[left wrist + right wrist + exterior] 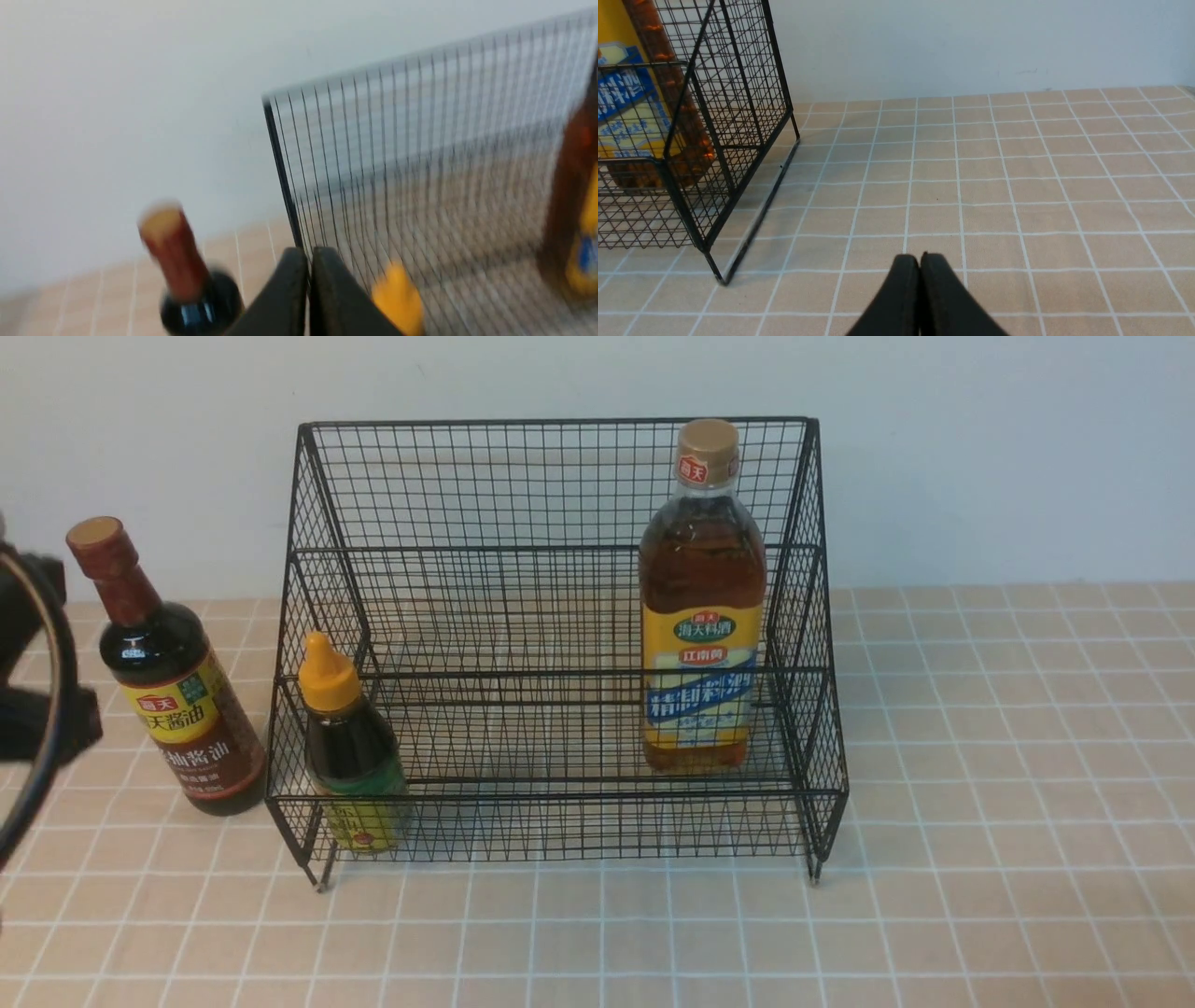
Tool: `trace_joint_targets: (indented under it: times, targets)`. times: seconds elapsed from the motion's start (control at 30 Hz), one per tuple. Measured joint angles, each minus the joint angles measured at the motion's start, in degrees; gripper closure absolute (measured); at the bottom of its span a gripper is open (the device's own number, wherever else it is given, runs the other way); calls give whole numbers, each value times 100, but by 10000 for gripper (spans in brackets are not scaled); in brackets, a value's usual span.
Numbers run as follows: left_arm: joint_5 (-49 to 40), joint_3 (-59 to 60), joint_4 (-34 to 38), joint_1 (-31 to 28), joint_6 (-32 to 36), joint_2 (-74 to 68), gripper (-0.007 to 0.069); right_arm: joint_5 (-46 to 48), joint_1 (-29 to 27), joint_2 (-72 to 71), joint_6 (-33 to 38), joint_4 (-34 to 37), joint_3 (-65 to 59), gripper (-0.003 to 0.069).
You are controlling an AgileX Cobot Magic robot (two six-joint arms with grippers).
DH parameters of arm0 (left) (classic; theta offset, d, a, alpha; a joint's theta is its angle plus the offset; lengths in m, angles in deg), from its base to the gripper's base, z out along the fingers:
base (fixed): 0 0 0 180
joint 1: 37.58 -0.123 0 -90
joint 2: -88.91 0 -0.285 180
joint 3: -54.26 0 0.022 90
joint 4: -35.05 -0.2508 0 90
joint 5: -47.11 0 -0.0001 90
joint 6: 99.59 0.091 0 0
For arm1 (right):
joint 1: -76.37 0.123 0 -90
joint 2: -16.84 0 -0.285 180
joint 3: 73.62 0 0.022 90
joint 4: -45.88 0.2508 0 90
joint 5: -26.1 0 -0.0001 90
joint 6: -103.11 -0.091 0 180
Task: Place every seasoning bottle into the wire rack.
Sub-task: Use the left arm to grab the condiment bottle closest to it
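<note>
Black wire-mesh two-tier stepped rack, thin grid, short feet, on beige tile-patterned tabletop. In lower tier: tall glossy clear amber bottle with tan cap at 3 o'clock; small dark bottle with yellow conical nozzle cap at 8 o'clock corner. Dark long-necked bottle with reddish-brown cap outside, just beside rack's 9 o'clock. Left gripper pressed together, empty, wrist view blurred. Right gripper pressed together, empty, at rack's 4 o'clock, visible in wrist view only.

Staged kitchen corner, likely a robot lab: desk dressed in tan tile-pattern cover, bare pale wall behind, black wire rack, amber seasoning bottle, dark long-necked bottle, small yellow-capped bottle, black robot arm at the edge.
</note>
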Motion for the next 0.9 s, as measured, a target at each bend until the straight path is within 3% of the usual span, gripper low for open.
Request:
trace_joint_targets:
  times: [0.07,0.3,0.47,0.6,0.77,0.8,0.9]
  targets:
    - [716,0,-105,-380,-5,-255,627,0,0,0,0,0,0,673]
    - [1899,0,113,-1932,-528,-1121,627,0,0,0,0,0,0,673]
    - [2747,0,149,-2118,-794,-1553,624,0,0,0,0,0,0,673]
    - [3204,0,24,-2071,-684,-1955,579,0,0,0,0,0,0,673]
    - [3458,0,1,-2071,-400,-2477,419,0,0,0,0,0,0,673]
    - [3574,0,-3,-2071,-374,-2683,337,0,0,0,0,0,0,673]
    - [3765,0,10,-2071,-329,-2948,228,0,0,0,0,0,0,673]
